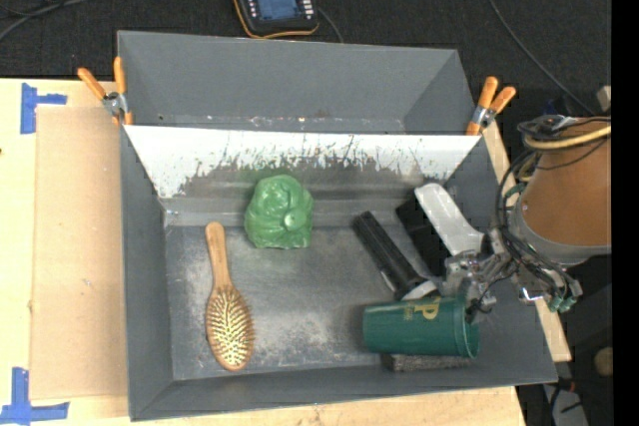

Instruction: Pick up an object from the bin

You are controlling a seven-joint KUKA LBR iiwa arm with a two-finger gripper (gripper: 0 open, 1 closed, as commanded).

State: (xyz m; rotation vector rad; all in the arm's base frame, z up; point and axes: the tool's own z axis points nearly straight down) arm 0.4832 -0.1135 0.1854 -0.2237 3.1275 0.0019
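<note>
hovering over a toppled dark green cup [417,329] in the bin [300,95], the gripper [469,286] has nothing lifted yet; open or closed, i cannot tell

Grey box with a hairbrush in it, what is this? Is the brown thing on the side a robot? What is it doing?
Yes, that is a robot arm, and the brown part is a cover on it. The camera looks down from above and a little to one side, and the arm reaches in from the right. The box is a metal bin. The robot's job is to pick one thing out of it. At the arm's tip is its gripper, a sort of pincer hand.

In the bin lie a wooden hairbrush at the front left, a lumpy green thing at the back, a long black bar and a white and black thing. A dark green cup lies on its side at the front right. The gripper is right beside that cup. I cannot tell whether it has grabbed anything.
</note>
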